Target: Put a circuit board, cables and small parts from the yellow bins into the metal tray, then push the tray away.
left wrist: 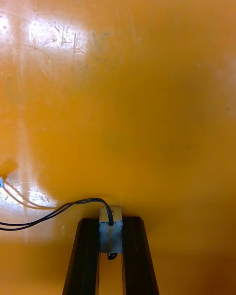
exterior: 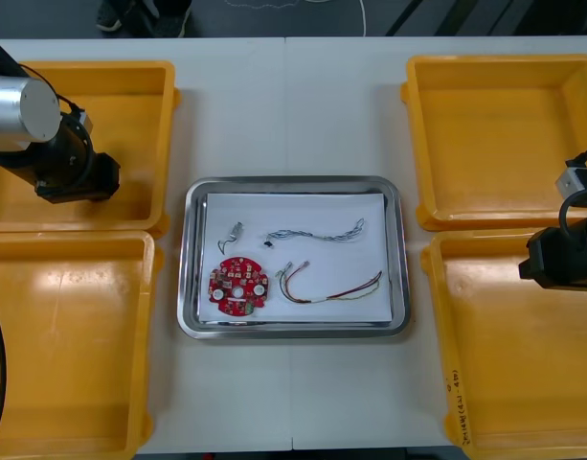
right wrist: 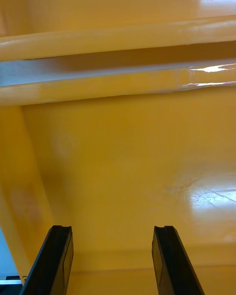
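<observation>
Yellow bin [left wrist: 147, 103] under the left end effector [left wrist: 110, 226] — it's pinching a small metal part with black wires; right end effector [right wrist: 110, 233] spread wide over another bin [right wrist: 128, 167].

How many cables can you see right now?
2. A blue and white cable and a red and yellow cable lie in the metal tray; a small metal part with black wires is held by the left gripper over a yellow bin. Others may be hidden.

The tray [exterior: 295, 184] was set right of the left gripper [left wrist: 110, 224] (a small metal part pinched in it, inside a far bin [exterior: 130, 70]) and left of the right gripper [right wrist: 110, 232].
</observation>
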`<act>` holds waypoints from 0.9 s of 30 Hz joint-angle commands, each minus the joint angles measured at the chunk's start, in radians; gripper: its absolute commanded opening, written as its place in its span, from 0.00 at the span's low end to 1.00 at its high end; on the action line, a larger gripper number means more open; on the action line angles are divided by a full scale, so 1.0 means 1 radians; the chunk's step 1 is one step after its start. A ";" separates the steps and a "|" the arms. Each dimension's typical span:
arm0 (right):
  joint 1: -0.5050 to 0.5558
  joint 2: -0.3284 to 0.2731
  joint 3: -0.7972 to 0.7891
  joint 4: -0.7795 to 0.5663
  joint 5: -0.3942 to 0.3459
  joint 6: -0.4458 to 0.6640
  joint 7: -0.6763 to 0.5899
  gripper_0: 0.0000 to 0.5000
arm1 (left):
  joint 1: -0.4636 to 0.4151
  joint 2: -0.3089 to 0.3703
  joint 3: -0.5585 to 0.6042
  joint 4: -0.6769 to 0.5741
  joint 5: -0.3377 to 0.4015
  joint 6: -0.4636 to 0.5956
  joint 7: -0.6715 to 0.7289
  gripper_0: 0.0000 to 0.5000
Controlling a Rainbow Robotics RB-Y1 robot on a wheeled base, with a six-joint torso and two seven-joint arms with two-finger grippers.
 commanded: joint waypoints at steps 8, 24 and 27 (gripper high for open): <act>0.013 0.039 0.006 -0.030 0.017 0.004 0.066 0.93 | -0.084 0.034 0.079 -0.118 0.013 0.149 -0.032 0.00; 0.024 0.042 0.027 -0.030 0.029 0.004 0.097 0.94 | -0.084 0.034 0.078 -0.444 0.041 0.411 0.215 0.00; 0.026 0.043 0.027 -0.030 0.029 0.004 0.103 0.93 | -0.085 0.033 0.046 -0.479 0.051 0.427 0.272 0.00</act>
